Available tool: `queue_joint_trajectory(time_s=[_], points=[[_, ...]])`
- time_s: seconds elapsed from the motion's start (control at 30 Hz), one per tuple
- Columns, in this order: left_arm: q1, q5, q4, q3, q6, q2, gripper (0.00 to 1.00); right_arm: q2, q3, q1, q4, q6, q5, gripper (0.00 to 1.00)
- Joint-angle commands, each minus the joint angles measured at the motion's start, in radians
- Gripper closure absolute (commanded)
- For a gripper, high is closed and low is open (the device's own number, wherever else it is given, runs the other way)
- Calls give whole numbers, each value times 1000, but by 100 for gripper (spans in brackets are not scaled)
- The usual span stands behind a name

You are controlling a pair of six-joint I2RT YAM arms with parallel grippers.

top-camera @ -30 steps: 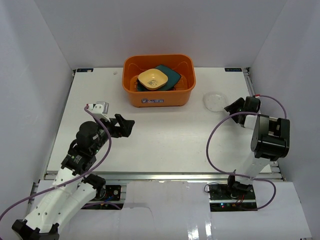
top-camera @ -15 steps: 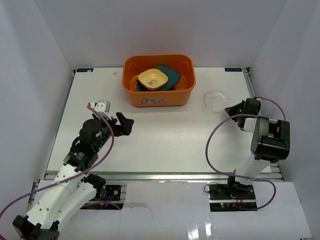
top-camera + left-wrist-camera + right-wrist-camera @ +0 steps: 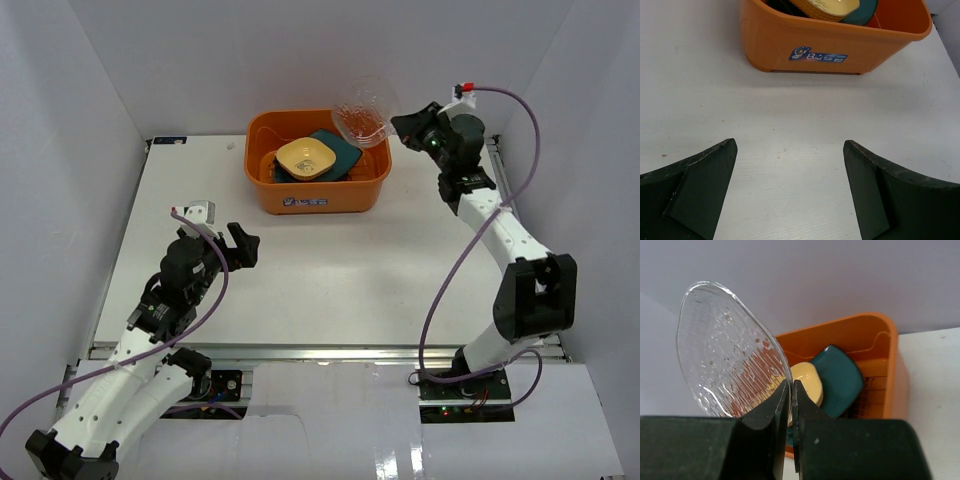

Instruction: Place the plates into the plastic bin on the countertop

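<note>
1. Grips the clear glass plate (image 3: 362, 108) by its edge with the right pincer (image 3: 396, 124), jaws pressed together on the thin glass.
2. Holds that plate in the air, tilted up on edge, by the 2 o'clock corner of the orange plastic bin (image 3: 318, 198), at 1 o'clock in the overhead view.
3. Shows the same clamp from the right wrist: right pincer (image 3: 791, 390) nipped on the plate's lower rim (image 3: 725, 350), bin (image 3: 891, 365) below and beyond.
4. Contains, inside the bin, a yellow rounded-square plate (image 3: 305, 157) lying on a dark teal plate (image 3: 345, 150); darker dishes underneath too hidden to tell apart.
5. Sits toward 12 o'clock on the white desk (image 3: 330, 270), blue label (image 3: 305, 203) on the wall facing 6 o'clock.
6. Hangs the left pincer (image 3: 242, 248) at 9 o'clock over bare desk, jaws spread wide, nothing between them, well apart from the bin.
7. Looks from the left wrist between both dark fingers (image 3: 695, 190) straight at the labelled wall (image 3: 817, 54), yellow plate (image 3: 827, 6) peeking over the rim.
</note>
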Motion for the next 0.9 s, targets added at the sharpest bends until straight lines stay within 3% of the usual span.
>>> queue_joint_trajectory(time_s=[0.0,0.3,0.37,0.43,0.53,0.7,0.8,0.87], points=[[-2,-6,-12,26,9,3,2,129,109,63,-70,2,11,92],[5,11,-10,28,7,23,2,400,427,232,-228,42,127,92],[6,8,-10,26,9,26,2,435,502,250,-283,41,130,75],[6,8,-10,26,7,29,2,464,534,261,-300,22,113,37],[12,0,-10,28,2,37,2,443,535,261,-325,-5,118,16],[17,3,-10,34,-5,55,2,273,388,263,-267,-74,136,12],[20,5,-10,37,-8,63,2,112,213,263,-207,-122,135,2],[20,6,-9,38,-13,63,2,-35,116,261,-193,-170,176,10]])
